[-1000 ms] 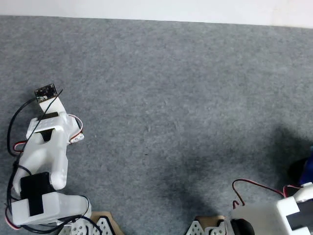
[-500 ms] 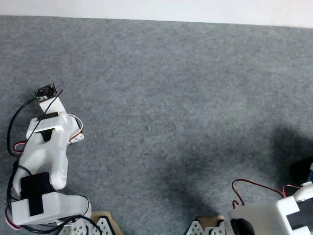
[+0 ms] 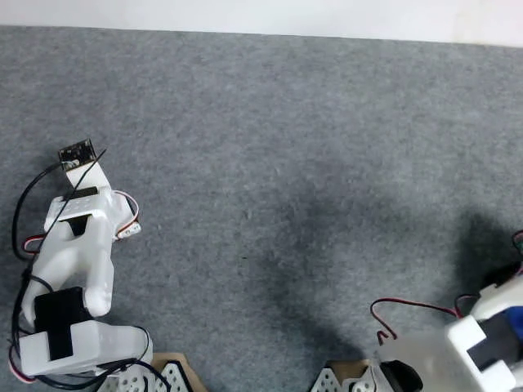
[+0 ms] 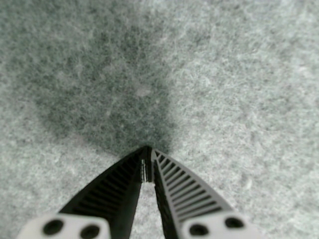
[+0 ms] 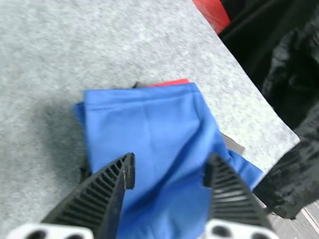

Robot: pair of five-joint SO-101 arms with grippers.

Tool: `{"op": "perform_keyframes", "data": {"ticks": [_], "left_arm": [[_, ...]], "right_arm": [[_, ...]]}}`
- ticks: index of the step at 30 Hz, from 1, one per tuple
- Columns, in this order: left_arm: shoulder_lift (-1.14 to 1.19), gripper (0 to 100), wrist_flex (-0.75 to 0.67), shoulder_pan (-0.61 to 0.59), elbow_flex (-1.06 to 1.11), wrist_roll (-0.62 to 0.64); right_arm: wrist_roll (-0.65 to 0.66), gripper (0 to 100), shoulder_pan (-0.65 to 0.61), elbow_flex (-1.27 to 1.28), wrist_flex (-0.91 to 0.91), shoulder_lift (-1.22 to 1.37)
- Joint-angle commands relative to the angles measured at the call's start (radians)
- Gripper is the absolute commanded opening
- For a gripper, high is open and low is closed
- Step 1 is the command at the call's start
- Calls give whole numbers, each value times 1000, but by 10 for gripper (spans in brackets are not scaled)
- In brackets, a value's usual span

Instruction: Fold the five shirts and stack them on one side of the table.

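Grey felt covers the table [image 3: 270, 147], seen from above. The left arm [image 3: 73, 269] sits folded at about 8 o'clock in the high view, and the right arm [image 3: 482, 347] at about 4 o'clock, against the edge of that view. The left gripper [image 4: 148, 169] points down at bare felt, its ribbed black jaws pressed together at the tips and holding nothing. The right gripper [image 5: 168, 163] hangs with its jaws spread wide, also holding nothing, above a folded blue shirt [image 5: 149, 124]. That blue shirt is the top of a stack [image 5: 84, 172] lying close to a corner of the table, just beside its edge. A thin strip of a red shirt [image 5: 172, 82] shows under the blue one, and a dark layer [image 5: 232, 142] shows lower down. How many shirts the stack holds cannot be told from its edges. Judging by the neat fold and the freed blue shirt, the task looks far along, perhaps finished. What may be left is confirming that all five are stacked.
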Motion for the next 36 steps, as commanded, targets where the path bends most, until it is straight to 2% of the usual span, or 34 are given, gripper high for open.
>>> {"op": "perform_keyframes", "data": {"ticks": [1, 3, 8, 14, 17, 22, 29, 33, 36], "left_arm": [[-16, 6, -25, 30, -4, -11], [-19, 6, -25, 30, -1, -11], [-25, 6, -26, 30, 1, -12], [-39, 6, -25, 28, 1, -12], [-133, 6, -26, 24, 47, -12], [-456, 6, -49, 22, 216, -12], [-987, 6, -48, 2, 509, -14], [-1280, 6, -31, -42, 664, -141], [-1484, 6, 48, -47, 766, -158]], "right_arm": [[-83, 57, -59, 38, 13, -39], [-95, 3, -85, 88, 15, -42], [-127, 7, -163, 191, 16, -93], [-219, 7, -331, 484, 15, -452], [-239, 7, -429, 677, 10, -650], [-245, 7, -590, 1004, -53, -911], [-241, 7, -702, 1549, -262, -1176], [-239, 9, -742, 1859, -417, -1325], [-244, 9, -800, 2045, -519, -1434]]}}
